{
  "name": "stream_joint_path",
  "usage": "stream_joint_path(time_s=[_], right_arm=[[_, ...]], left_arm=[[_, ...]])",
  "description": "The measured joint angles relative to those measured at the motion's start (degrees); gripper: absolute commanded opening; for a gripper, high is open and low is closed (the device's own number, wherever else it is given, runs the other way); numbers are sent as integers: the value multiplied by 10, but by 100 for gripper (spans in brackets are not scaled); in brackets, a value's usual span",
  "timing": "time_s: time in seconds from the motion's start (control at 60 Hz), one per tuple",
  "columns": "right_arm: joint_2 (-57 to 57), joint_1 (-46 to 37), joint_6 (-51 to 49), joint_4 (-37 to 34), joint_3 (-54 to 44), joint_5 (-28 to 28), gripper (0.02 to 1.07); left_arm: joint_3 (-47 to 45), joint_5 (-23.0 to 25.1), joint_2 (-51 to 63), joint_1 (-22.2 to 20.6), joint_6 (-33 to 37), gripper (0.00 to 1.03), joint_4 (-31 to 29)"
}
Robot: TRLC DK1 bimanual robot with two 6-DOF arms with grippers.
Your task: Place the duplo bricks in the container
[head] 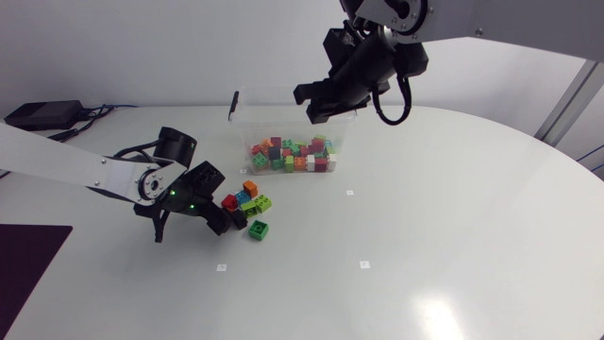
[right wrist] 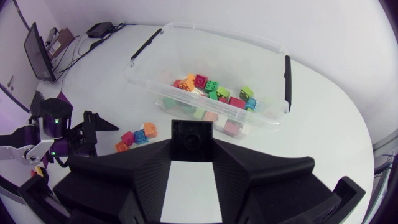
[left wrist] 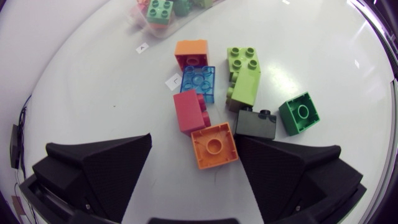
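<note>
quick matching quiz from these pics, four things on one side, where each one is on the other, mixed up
Things
1. orange brick, ring side up
2. dark green brick
3. right claw
4. container

Places
a. above the container
b. between the open fingers of the left claw
c. around many bricks
d. beside the black brick

Pairs: 1-b, 2-d, 3-a, 4-c
</note>
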Motion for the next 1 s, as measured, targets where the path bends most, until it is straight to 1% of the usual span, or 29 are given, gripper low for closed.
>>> stream_joint_path(time_s=[0.05,0.133,0.15,0.2,0.233,0.3,0.317,0.333,0.35,0.367,0.6,0.8,0.867,0.95,1.0], right_arm=[[6,0,0,2,9,-2,40],[15,0,0,14,16,-2,40],[16,0,0,17,16,-2,40],[21,0,0,27,16,-2,40],[24,0,0,33,16,-2,40],[30,0,0,47,17,-2,40],[32,0,1,51,17,-2,40],[33,0,1,53,17,-2,40],[34,0,1,55,17,-2,40],[36,0,1,56,18,-2,40],[76,0,2,80,58,-2,40],[118,-1,2,82,105,8,42],[131,-2,2,88,119,12,47],[149,-4,2,93,137,23,48],[162,-6,2,94,153,28,55]], left_arm=[[0,0,4,0,-4,80,1],[0,-2,10,-3,-6,71,2],[0,-2,11,-4,-6,67,2],[0,-2,14,-7,-7,59,2],[0,-2,14,-8,-7,55,2],[0,-2,15,-9,-9,45,2],[0,-2,15,-9,-9,40,2],[0,-2,15,-9,-9,39,2],[0,-2,15,-9,-9,33,2],[0,-2,15,-9,-11,31,2],[0,1,11,-9,-19,30,-5],[-3,1,-36,-12,-17,30,-76],[-3,1,-63,-15,-14,30,-94],[-3,1,-96,-19,-12,30,-109],[-3,1,-115,-20,-8,30,-118]])
